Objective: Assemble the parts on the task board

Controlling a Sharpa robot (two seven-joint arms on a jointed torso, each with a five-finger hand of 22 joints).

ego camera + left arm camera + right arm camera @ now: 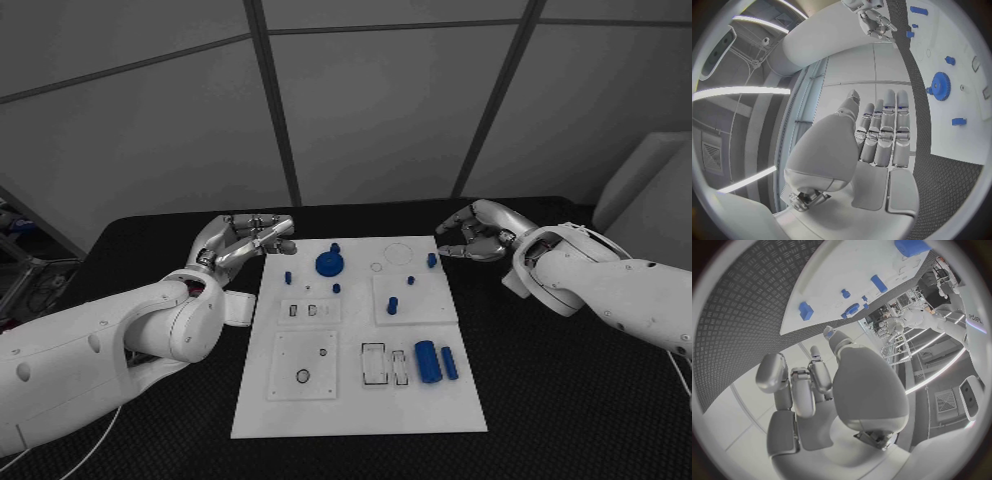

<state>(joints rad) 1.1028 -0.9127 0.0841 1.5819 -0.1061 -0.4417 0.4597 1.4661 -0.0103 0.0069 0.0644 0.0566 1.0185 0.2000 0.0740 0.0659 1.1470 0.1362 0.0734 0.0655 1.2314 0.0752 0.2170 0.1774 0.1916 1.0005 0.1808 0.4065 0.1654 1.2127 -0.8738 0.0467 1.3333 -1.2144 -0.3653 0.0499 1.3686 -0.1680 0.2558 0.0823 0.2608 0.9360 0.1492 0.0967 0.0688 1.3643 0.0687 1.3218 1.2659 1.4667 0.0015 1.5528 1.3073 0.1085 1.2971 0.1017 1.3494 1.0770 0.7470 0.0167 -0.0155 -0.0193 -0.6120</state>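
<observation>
While both hands hover at the far corners of the board, holdings stand thus:

Task board: white plate (pixel 361 405) lying flat mid-surface, on the black surface (pixel 577 400).

Left hand: (pixel 248 240) off the board's far left corner, fingers loosely apart, nothing in it.

Right hand: (pixel 473 240) off the far right corner, fingers curled inward, nothing seen between them.

Gear: blue toothed wheel (pixel 330 264) on the far left section of the board.

Large cylinder: (pixel 427 361) lying on its side in the near right section, a thinner blue rod (pixel 449 363) just beside it.

Small pieces: several blue pegs, e.g. (pixel 431 260), scattered over the far half; whether upright in sockets or loose, cannot tell.

Progress (judged): early; the cylinder and rod lie unplaced, and empty outlined slots (pixel 374 364) sit next to them.

Remaining (judged): most fitting work.

Hard to make out: the right hand's inner fingertips; the shapes of the smallest pegs.
</observation>
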